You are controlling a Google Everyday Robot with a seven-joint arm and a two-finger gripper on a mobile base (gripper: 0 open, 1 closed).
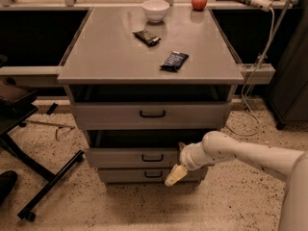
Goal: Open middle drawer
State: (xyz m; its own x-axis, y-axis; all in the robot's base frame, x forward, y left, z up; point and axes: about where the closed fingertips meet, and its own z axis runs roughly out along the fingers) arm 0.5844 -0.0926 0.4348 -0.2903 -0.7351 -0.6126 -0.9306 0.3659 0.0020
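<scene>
The gripper (176,173) hangs at the right end of the middle drawer (126,157), just right of its black loop handle (152,158); open or closed, I cannot tell. That drawer juts slightly past the bottom drawer (125,175), below the top drawer (110,114).

Grey counter (110,57), flat top, slight sheen. White bowl (155,10) upright at back centre. Red apple (199,1) at back right edge, apart from bowl. Dark snack packet (146,37) flat, just in front of bowl. Blue-black snack bar (174,60) nearer front, right of centre. Tool (175,174) well below counter's front edge, right of centre.
</scene>
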